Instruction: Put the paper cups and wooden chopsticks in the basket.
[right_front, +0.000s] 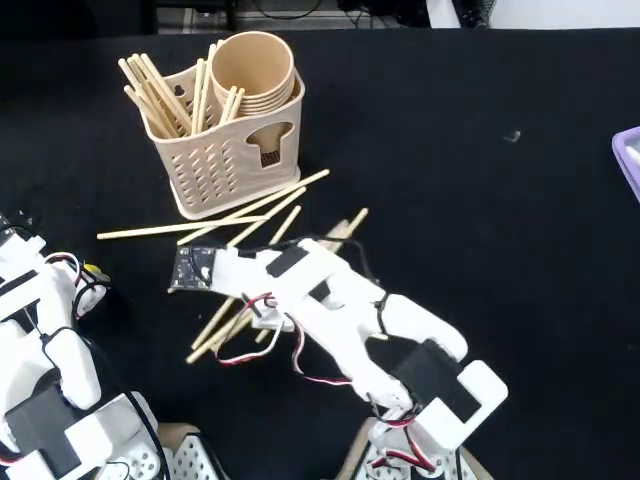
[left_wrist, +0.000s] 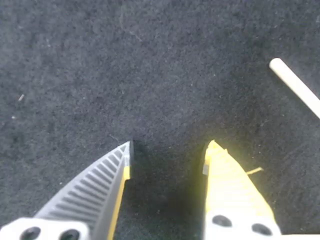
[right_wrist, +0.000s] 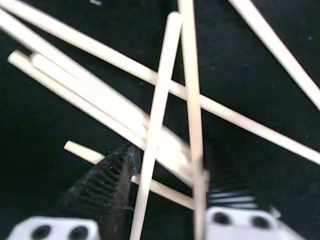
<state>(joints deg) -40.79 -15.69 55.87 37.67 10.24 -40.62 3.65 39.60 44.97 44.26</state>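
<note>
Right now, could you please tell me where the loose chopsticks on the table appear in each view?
High view: the loose chopsticks lie scattered on the black table in front of the basket, partly under the right tool.
Left wrist view: one of the loose chopsticks shows its end, apart from the open left tool.
Right wrist view: the loose chopsticks cross between the fingers of the right tool.
Shared landmark: the black table.
</note>
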